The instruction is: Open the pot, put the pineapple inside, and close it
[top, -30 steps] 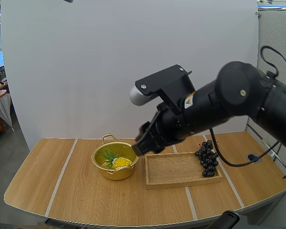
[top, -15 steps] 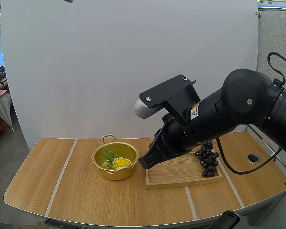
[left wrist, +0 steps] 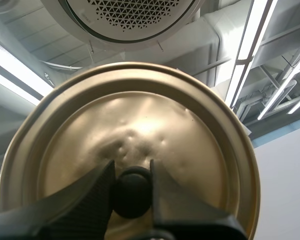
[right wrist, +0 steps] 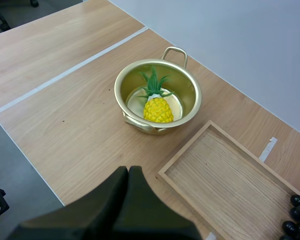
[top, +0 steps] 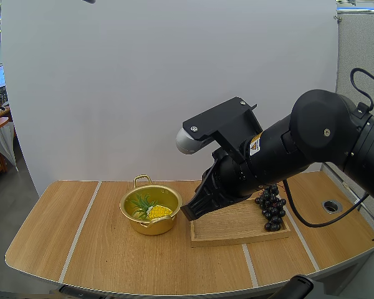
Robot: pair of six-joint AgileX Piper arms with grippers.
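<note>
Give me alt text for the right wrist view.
A pineapple stands in the lidless gold pot on the wooden table. A wooden tray lies beside the pot, dark grapes at its far end. The right gripper, shut, hangs above the table near both.

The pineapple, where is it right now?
In the high view, the pineapple sits inside the lidless gold pot, which stands on the table just left of the wooden tray.
</note>
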